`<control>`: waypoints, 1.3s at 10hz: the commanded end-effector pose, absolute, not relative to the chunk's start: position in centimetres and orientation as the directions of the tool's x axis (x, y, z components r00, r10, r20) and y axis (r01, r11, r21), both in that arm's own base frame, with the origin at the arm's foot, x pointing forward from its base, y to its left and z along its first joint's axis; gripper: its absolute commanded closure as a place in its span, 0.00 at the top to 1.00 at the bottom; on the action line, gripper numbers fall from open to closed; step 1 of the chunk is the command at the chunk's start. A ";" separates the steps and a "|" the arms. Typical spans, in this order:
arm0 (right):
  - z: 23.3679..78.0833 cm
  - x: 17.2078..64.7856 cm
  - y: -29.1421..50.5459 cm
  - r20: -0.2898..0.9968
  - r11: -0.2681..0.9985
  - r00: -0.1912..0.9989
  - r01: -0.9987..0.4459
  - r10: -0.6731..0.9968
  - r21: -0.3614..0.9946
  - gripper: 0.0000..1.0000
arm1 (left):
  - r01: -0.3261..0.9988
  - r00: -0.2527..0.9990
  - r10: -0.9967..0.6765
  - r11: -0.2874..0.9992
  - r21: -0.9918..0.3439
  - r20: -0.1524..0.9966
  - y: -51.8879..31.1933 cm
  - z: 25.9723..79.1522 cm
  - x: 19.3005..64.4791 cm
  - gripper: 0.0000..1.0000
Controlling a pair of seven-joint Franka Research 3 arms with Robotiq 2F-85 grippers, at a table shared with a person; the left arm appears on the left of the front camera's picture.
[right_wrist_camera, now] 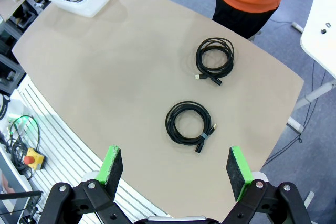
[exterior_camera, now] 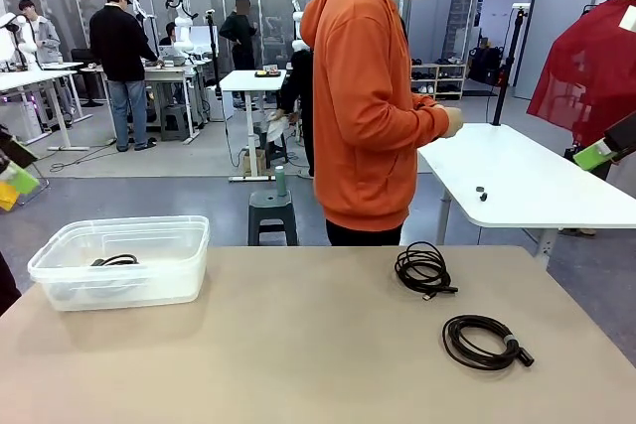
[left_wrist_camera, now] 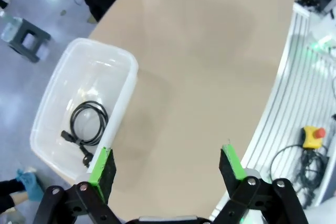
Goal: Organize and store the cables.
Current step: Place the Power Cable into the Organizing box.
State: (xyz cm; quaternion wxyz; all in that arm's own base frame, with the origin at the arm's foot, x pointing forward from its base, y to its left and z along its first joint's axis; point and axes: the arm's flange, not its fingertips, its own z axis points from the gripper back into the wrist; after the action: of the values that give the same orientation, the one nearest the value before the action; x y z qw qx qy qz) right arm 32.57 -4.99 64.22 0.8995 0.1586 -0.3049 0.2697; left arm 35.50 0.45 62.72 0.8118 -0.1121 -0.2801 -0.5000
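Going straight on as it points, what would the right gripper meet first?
Probably the nearer coiled black cable on the beige table, lying ahead of the open right gripper; depth is unclear.

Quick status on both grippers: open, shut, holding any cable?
Left gripper: open, holding nothing.
Right gripper: open, holding nothing.
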 end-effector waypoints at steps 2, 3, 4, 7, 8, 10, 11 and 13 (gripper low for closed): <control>64.2 32.6 -5.1 0.638 0.792 0.659 -0.598 0.397 0.125 1.00 | 0.904 0.270 -0.758 0.412 0.114 0.594 2.1 62.2 35.1 1.00; 64.2 32.6 -5.1 0.638 0.792 0.659 -0.598 0.397 0.125 1.00 | 0.884 0.324 -0.757 0.456 0.105 0.568 0.7 62.3 35.3 1.00; 64.2 32.6 -5.1 0.638 0.792 0.659 -0.598 0.397 0.125 1.00 | 0.884 0.324 -0.757 0.456 0.105 0.568 0.7 62.3 35.3 1.00; 64.2 32.6 -5.1 0.638 0.792 0.659 -0.598 0.397 0.125 1.00 | 0.884 0.324 -0.757 0.456 0.105 0.568 0.7 62.3 35.3 1.00; 64.2 32.6 -5.1 0.638 0.792 0.659 -0.598 0.397 0.125 1.00 | 0.884 0.324 -0.757 0.456 0.105 0.568 0.7 62.3 35.3 1.00; 64.2 32.6 -5.1 0.638 0.792 0.659 -0.598 0.397 0.125 1.00 | 0.884 0.324 -0.757 0.456 0.105 0.568 0.7 62.3 35.3 1.00; 64.2 32.6 -5.1 0.638 0.792 0.659 -0.598 0.397 0.125 1.00 | 0.884 0.324 -0.757 0.456 0.105 0.568 0.7 62.3 35.3 1.00; 64.2 32.6 -5.1 0.638 0.792 0.659 -0.598 0.397 0.125 1.00 | 0.884 0.324 -0.757 0.456 0.105 0.568 0.7 62.3 35.3 1.00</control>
State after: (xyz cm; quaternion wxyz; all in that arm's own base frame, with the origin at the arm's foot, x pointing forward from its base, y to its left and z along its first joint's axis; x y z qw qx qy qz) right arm 32.57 -4.99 64.22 0.8995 0.1586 -0.3049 0.2697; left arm 35.27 1.02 62.25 0.8000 -0.1136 -0.2832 -0.5166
